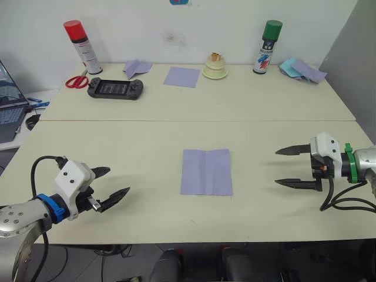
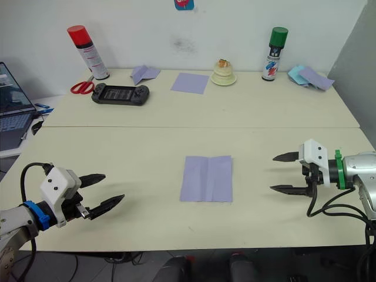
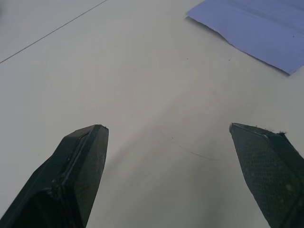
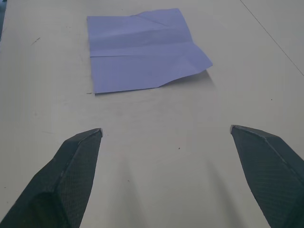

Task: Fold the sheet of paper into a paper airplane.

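Left eye view: one sheet of paper [image 1: 206, 171], lavender with straight creases, lies flat at the middle of the near desk [image 1: 147, 147], untouched. The left end effector [image 1: 108, 187] sits at about 8 o'clock from it, well apart, its two black fingers spread open and holding nothing. The right end effector [image 1: 296, 167] sits at about 3 o'clock, also well apart, fingers open and empty, pointing toward the sheet. On the far desk [image 1: 235, 100], at 12 o'clock, there are two spray cans, one with a red cap [image 1: 83, 47] and one with a green cap [image 1: 267, 47]; their label print is too small to read. Also one pair of red-handled scissors [image 1: 76, 81], one dark handheld game console [image 1: 115, 89], one smooth lavender square [image 1: 181, 77], one small folded lavender piece [image 1: 136, 68], one cream round object [image 1: 215, 66], and a pile of pale blue and lavender papers [image 1: 302, 69] at 1 o'clock. One laptop [image 1: 9, 106] shows at the 9 o'clock edge.

Right eye view: same scene and same counts; no writing can be read.

Left wrist view: two black fingertips [image 3: 78, 166] stand wide apart over bare desk, with a corner of the sheet ahead.

Right wrist view: two fingertips [image 4: 76, 166] stand wide apart, the creased sheet lying flat ahead, one corner slightly lifted
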Robot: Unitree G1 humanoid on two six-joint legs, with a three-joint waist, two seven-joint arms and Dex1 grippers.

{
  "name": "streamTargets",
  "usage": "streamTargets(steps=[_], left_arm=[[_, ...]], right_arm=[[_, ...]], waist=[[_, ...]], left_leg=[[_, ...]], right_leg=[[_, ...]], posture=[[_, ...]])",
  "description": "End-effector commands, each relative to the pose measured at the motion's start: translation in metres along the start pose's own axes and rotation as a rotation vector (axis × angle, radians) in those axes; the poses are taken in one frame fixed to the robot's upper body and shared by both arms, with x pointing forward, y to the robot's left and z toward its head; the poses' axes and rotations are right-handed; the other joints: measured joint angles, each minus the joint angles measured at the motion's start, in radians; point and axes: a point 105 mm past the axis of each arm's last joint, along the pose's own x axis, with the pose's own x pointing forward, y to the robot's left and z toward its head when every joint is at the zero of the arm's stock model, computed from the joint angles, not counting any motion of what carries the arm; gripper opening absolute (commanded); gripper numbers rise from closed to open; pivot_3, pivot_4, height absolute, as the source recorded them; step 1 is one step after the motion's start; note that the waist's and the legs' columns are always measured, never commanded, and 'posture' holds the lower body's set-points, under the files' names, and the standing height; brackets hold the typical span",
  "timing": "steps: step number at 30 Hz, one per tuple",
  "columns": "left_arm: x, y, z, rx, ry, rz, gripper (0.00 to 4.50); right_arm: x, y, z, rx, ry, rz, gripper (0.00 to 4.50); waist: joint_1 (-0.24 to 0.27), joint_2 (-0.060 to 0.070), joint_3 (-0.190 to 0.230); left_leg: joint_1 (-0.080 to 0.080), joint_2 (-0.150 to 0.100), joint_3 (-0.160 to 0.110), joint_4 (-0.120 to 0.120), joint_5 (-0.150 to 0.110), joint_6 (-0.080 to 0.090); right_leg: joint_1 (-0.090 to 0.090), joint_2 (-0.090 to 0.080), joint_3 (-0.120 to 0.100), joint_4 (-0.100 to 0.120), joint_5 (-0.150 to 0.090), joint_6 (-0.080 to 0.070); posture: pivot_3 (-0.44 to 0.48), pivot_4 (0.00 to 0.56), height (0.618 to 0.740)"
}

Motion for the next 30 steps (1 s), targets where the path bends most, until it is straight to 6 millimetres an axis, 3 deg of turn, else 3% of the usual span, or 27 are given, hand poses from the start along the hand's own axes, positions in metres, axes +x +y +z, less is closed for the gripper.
streamTargets(steps=[1,22,30], left_arm=[[-0.001,0.001,0.008,0.058,-0.017,-0.005,4.47],[0.003,0.002,0.010,0.076,-0.001,-0.009,4.47],[0.010,0.000,0.024,0.080,-0.038,-0.039,4.47]], right_arm=[[-0.004,-0.005,0.009,-0.050,-0.010,-0.021,4.50],[-0.006,-0.002,0.007,-0.034,-0.007,-0.017,4.50],[-0.003,0.000,0.007,-0.027,-0.014,-0.018,4.50]], waist=[[0.000,0.000,0.000],[0.000,0.000,0.000],[0.000,0.000,0.000]], left_leg=[[0.000,0.000,0.000,0.000,0.000,0.000],[0.000,0.000,0.000,0.000,0.000,0.000],[0.000,0.000,0.000,0.000,0.000,0.000]], right_leg=[[0.000,0.000,0.000,0.000,0.000,0.000],[0.000,0.000,0.000,0.000,0.000,0.000],[0.000,0.000,0.000,0.000,0.000,0.000]], posture=[[0.000,0.150,0.740],[0.000,0.150,0.740],[0.000,0.150,0.740]])
